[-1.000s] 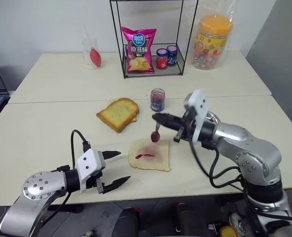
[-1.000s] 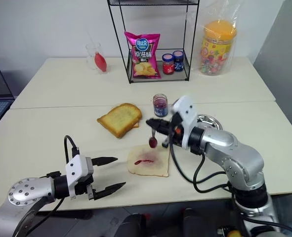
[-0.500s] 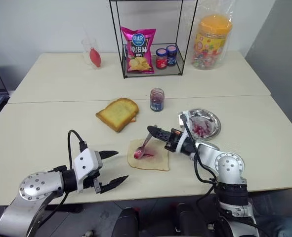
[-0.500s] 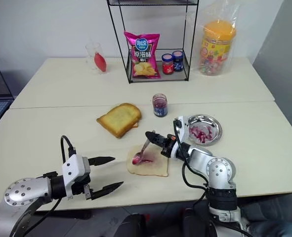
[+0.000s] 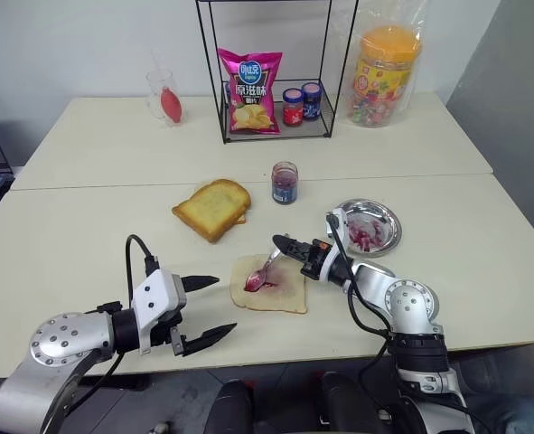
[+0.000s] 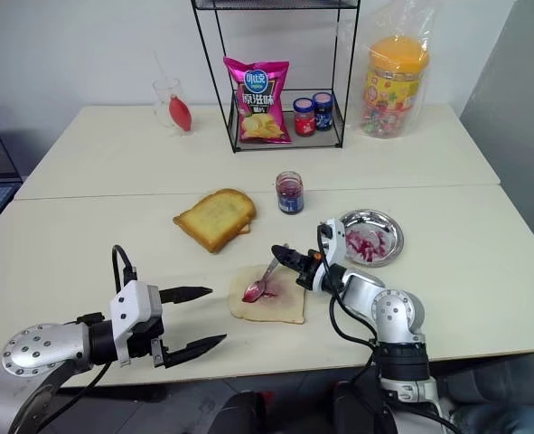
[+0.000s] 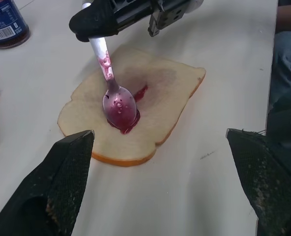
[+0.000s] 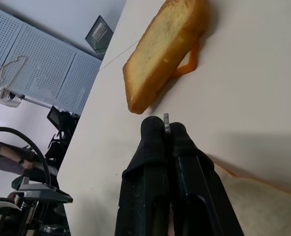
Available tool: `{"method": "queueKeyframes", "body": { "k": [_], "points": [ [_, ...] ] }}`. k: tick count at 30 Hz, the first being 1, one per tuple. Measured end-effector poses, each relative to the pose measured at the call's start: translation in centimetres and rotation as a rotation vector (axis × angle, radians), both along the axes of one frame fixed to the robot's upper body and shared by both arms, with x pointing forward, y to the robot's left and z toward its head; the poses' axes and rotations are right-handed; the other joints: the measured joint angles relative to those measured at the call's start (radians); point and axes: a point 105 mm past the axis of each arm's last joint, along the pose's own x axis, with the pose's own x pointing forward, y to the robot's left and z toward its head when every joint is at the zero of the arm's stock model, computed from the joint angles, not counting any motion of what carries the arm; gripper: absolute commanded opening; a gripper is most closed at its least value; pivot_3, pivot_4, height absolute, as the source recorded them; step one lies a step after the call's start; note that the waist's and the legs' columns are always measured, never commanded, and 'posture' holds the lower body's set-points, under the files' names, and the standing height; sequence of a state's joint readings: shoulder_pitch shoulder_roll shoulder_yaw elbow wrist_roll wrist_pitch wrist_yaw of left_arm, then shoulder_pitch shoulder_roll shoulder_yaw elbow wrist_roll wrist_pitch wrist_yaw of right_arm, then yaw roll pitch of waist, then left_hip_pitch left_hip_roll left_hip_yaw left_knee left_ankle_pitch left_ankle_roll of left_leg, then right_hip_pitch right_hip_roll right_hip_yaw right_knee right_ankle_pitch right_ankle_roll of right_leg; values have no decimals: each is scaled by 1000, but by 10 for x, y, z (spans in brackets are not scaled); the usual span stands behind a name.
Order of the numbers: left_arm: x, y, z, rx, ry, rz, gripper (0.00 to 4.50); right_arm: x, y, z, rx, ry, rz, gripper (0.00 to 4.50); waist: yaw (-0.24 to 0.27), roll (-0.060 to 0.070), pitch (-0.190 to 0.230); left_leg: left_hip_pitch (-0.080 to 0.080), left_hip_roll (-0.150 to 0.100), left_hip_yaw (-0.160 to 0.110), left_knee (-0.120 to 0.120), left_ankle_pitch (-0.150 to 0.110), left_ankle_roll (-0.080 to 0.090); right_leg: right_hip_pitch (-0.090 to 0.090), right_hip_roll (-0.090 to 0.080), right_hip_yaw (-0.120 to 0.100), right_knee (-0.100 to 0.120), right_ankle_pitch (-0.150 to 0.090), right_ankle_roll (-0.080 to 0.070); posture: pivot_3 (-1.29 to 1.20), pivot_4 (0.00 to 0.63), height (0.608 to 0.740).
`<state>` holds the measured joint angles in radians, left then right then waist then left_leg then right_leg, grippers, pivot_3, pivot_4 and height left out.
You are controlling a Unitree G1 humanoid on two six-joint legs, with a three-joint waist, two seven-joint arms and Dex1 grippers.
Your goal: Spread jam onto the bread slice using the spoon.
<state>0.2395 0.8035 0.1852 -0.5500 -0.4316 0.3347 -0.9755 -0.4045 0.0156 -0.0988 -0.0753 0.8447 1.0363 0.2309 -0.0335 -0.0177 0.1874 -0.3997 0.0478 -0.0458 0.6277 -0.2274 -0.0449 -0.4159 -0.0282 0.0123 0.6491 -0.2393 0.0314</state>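
Observation:
The pale bread slice lies flat on the table in front of me. A red jam smear sits in its centre. The silver spoon rests bowl-down on the slice, jam in its bowl. My right gripper is shut on the spoon's handle, just over the slice's far right corner. My left gripper hovers open to the left of the slice, nothing between its fingers. In the right wrist view the shut fingers pinch the handle tip.
A golden toast lies behind the slice, a small dark jar right of it. A round steel dish with jam sits at the right. A wire rack with a chip bag and jars, and a candy tub, stand at the back.
My right arm came down from above the slice; the spoon, earlier hanging over the slice's far edge, now rests with its bowl on the bread. The left gripper stayed put.

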Motion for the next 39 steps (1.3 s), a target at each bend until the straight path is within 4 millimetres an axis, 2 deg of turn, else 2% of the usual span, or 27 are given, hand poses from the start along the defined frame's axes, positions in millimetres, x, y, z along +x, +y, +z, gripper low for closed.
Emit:
{"method": "queueKeyframes", "body": {
  "k": [4, 8, 14, 19, 23, 24, 28, 31, 39],
  "points": [
    [-1, -1, 0, -1, 0, -10, 4500, -2, -12, 0, -16, -7, -17, 39, 3, 0, 0, 0, -1, 0, 0, 0, 0, 0, 0, 2, 0, 0, 0, 0, 150, 740],
    [-1, -1, 0, -1, -1, -17, 4500, 1, -35, 2, -32, -11, -71, 39, 3, 0, 0, 0, -1, 1, 0, 0, 0, 0, 1, 3, -1, 0, 0, 0, 150, 740],
    [-1, -3, -1, 3, -4, -29, 4500, 2, -56, 5, -23, 17, -122, 39, 4, 0, 0, -1, 0, 0, 0, 0, 0, 0, 3, 4, 0, 0, -1, 0, 150, 740],
    [0, -2, -3, 6, -8, -25, 4500, 3, -73, 16, 11, 36, -182, 39, 1, 0, 0, -1, 0, 0, 0, 0, 0, 0, 4, 5, 0, 0, -1, 0, 150, 740],
    [1, 7, -10, 14, 6, 14, 4500, -1, -54, 45, 83, -20, -135, 39, -7, 0, 0, -1, 2, 0, 0, 0, 0, -2, 6, 5, 1, -1, -1, 0, 150, 740],
    [1, 8, -10, 17, 3, 19, 4500, -2, -48, 46, 91, -20, -122, 39, -8, 0, 0, -1, 2, -1, -1, 0, 0, -2, 6, 5, 2, -1, -2, 0, 150, 740],
    [2, 12, -7, 23, -19, 38, 4500, -8, -17, 41, 92, 16, -43, 39, -9, 0, 0, -1, 2, 0, -1, 0, 0, -4, 6, 5, 4, -2, -3, 0, 150, 740],
    [2, 13, -7, 26, -26, 40, 4500, -5, 0, 31, 64, 45, -17, 39, -9, 0, 0, -1, 2, 0, -1, 0, 0, -4, 6, 6, 4, -2, -3, 0, 150, 740],
    [2, 11, -6, 27, -31, 35, 4500, -4, 23, 9, -5, 71, 29, 39, -8, 0, 0, -1, 2, -1, -1, 0, 0, -4, 6, 5, 5, -2, -4, 0, 150, 740]
  ]
}}
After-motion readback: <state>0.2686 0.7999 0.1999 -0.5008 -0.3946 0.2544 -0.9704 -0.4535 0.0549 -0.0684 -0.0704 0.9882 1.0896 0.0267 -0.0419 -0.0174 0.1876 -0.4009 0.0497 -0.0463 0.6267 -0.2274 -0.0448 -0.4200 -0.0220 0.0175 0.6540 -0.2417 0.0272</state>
